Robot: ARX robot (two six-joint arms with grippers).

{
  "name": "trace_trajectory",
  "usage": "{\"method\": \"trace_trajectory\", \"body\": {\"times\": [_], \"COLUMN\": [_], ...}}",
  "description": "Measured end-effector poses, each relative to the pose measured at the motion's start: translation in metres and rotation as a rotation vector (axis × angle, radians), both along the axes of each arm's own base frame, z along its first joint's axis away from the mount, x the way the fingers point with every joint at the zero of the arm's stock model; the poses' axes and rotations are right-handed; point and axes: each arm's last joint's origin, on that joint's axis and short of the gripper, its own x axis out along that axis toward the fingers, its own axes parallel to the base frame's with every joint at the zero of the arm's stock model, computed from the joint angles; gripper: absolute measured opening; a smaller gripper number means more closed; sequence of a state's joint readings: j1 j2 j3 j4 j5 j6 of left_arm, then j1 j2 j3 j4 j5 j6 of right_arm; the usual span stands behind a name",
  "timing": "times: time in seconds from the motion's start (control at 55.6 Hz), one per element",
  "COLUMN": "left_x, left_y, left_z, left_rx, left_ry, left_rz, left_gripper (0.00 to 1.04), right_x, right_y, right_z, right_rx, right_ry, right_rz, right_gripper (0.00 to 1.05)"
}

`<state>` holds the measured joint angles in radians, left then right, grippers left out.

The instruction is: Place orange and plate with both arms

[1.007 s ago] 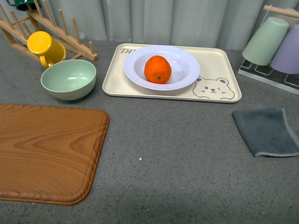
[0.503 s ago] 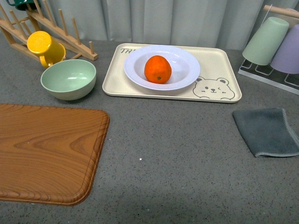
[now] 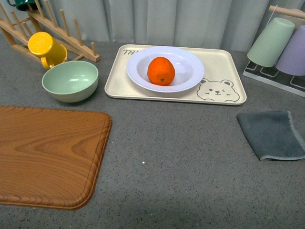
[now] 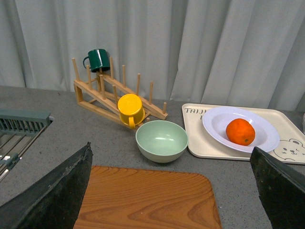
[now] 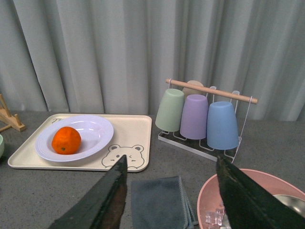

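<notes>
The grey speckled tabletop [image 3: 181, 157] carries everything here, backed by a pale curtain [image 3: 190, 21]. The largest piece on it is a wooden cutting board [image 3: 45, 155] at the near left, with a rounded corner and a groove along its edge. Behind it, toward the middle, lies a beige rectangular tray [image 3: 224, 67] printed with a bear face, and on that tray sits the plate [image 3: 190, 67], white and shallow with a wide rim. The orange [image 3: 160, 70] rests in the well of the plate, roughly at its centre, a small dark stem dot facing the camera. To the right of the tray, near the tabletop edge, a folded dark grey cloth [image 3: 271, 134] lies flat. A pale green bowl [image 3: 70, 80] stands upright just left of the tray, and right behind it a yellow mug [image 3: 45, 47] hangs tipped on a wooden peg rack [image 3: 71, 36]. At far right a wire stand holds upturned cups, green [image 3: 270, 42] and lilac [image 3: 291, 51]. The left gripper [image 4: 171, 191] and the right gripper [image 5: 171, 200] each show two dark fingers spread wide apart with nothing between them, well short of the tray.
</notes>
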<state>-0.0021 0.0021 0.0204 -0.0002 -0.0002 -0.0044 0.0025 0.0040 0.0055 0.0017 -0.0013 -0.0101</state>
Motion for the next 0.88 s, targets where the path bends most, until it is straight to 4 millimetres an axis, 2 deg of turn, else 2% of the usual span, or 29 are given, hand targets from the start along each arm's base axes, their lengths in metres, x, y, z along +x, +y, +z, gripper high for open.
{"method": "trace_trajectory", "body": {"times": [0.18, 0.234, 0.306, 0.881], "left_x": [0.0000, 0.0000, 0.0000, 0.0000], "left_y": [0.0000, 0.0000, 0.0000, 0.0000], "left_z": [0.0000, 0.0000, 0.0000, 0.0000], "left_rx": [0.000, 0.000, 0.000, 0.000], "left_ry": [0.000, 0.000, 0.000, 0.000], "left_rz": [0.000, 0.000, 0.000, 0.000], "left_gripper": [0.98, 0.98, 0.98, 0.98], "right_x": [0.0000, 0.0000, 0.0000, 0.0000], "right_y": [0.0000, 0.0000, 0.0000, 0.0000], "right_z": [-0.0002, 0.0000, 0.0000, 0.0000], "right_rx": [0.000, 0.001, 0.000, 0.001], "right_ry": [0.001, 0.000, 0.000, 0.000], "right_rz": [0.000, 0.000, 0.000, 0.000], "right_gripper": [0.92, 0.98, 0.95, 0.96]}}
